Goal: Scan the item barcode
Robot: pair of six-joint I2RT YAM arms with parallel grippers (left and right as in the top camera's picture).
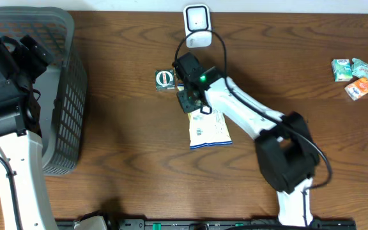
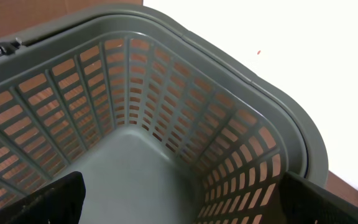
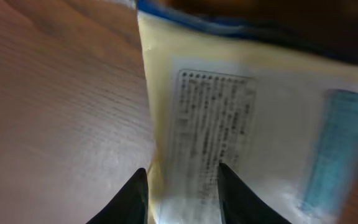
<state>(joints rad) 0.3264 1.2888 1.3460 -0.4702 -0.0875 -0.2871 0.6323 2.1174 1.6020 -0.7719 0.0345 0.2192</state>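
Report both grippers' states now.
Left gripper: open, empty, over the grey basket.
Right gripper: jaws narrowly apart at the yellow packet; grip cannot be told.

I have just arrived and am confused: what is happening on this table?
The right end effector is low over the yellow snack bag, its fingers straddling the bag's edge; a firm grip cannot be confirmed. The white scanner stands beyond it. The left end effector hangs open above the grey basket.
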